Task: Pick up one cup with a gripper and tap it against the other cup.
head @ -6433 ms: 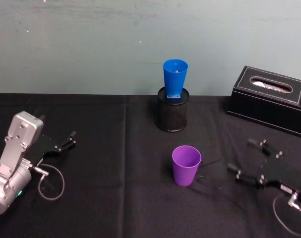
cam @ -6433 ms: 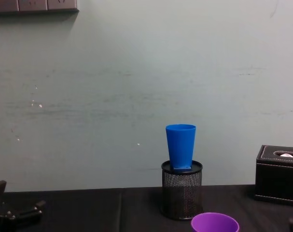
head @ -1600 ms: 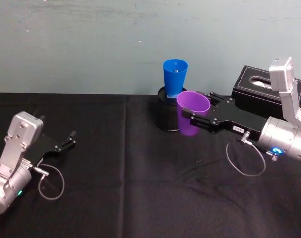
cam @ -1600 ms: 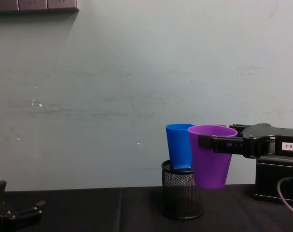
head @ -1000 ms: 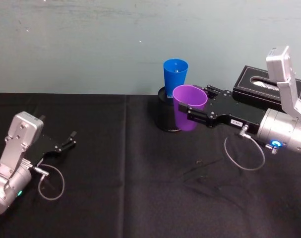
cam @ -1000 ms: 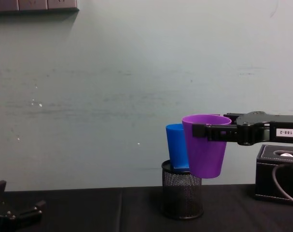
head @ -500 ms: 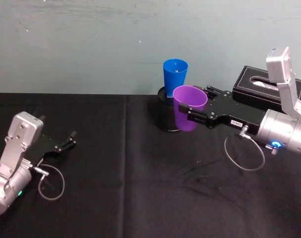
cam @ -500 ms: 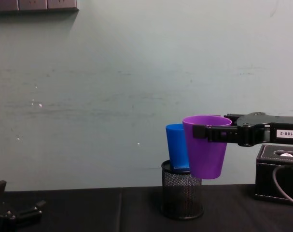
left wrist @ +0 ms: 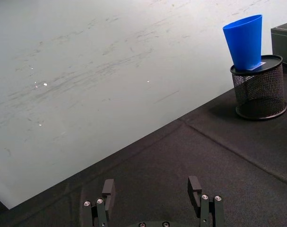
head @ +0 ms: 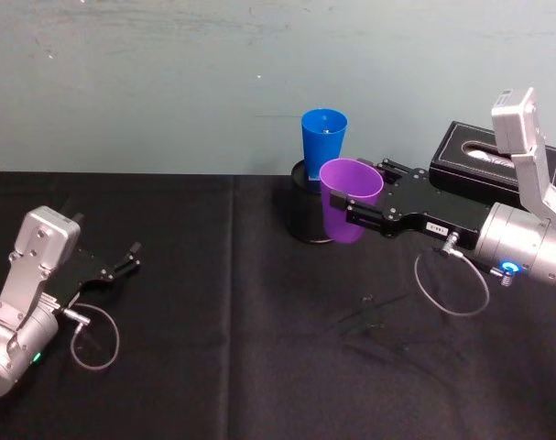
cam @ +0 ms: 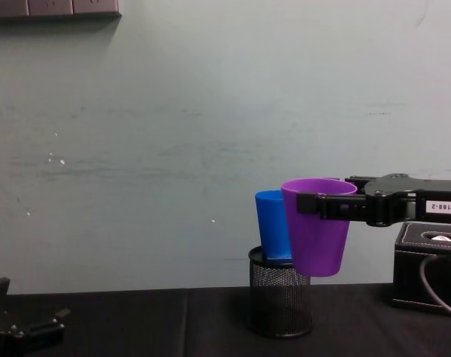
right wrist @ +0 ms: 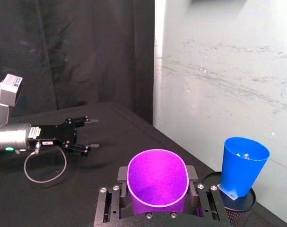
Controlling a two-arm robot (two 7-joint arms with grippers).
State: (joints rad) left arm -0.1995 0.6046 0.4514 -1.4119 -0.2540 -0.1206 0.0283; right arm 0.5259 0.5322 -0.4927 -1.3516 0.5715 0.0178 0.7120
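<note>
A: What lies nearest on the black cloth-covered bench (head: 259, 357)?

B: At the near left, the silver left arm (head: 35, 275) is held above the cloth. The left jaws are spread apart with nothing between them.

A: And the right side?

B: The right arm (head: 525, 252) reaches in from the right, toward the middle. The right jaws are clamped on the plain purple plastic tumbler (head: 349, 206), one on each side just below its wide rim. It hangs upright, clear of the bench, and its inside looks empty.

A: How close is it to the other cup?

B: It is just in front and to the right of the bright blue plastic tumbler (head: 323, 142). The right wrist view shows a gap between them.

A: Where does the blue one sit?

B: Upright, with its base on top of the round black mesh pen holder (head: 303, 218), farther back at the middle.

A: Anything beyond?

B: At the far right is a black tissue box (head: 456, 156) with white tissue in its slot, then the pale wall.
</note>
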